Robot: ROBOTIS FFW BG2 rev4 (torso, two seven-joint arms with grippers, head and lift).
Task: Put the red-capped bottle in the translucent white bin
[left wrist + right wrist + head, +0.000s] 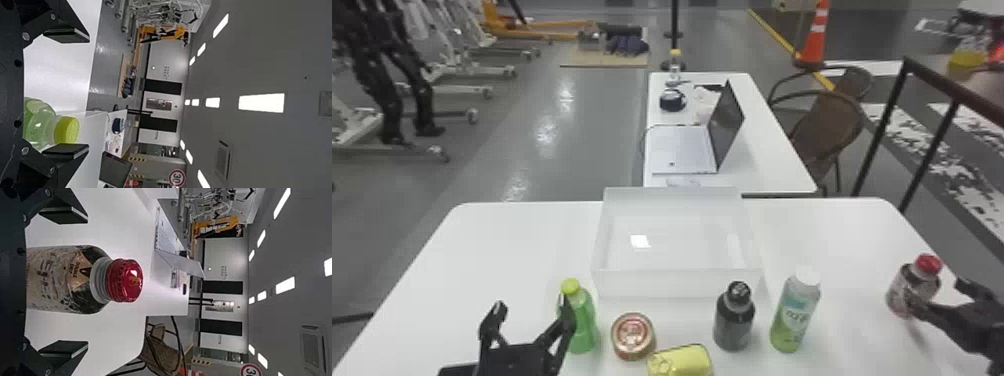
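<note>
Evidently, the red-capped bottle (904, 287) stands upright on the table (832, 227), between the fingers of the right gripper (939, 295). Those fingers are wide apart, with a visible gap to either side of the bottle in the right wrist view; no grip on it is noted. The red cap (125, 280) projects past the fingertips in that view. The translucent white bin (677, 284) sits well to the left of the right fingers, and farther forward.

The left gripper (532, 305) has its fingers well open and holds nothing. Just beside its right-hand finger stands a green bottle (585, 327); whether they touch cannot be determined. Farther right of that finger are a round can (632, 336) and a yellow can (682, 362). Between the two grippers, nearer the right fingers, stand a dark bottle (733, 324) and a white-capped bottle (794, 315), both upright.
</note>
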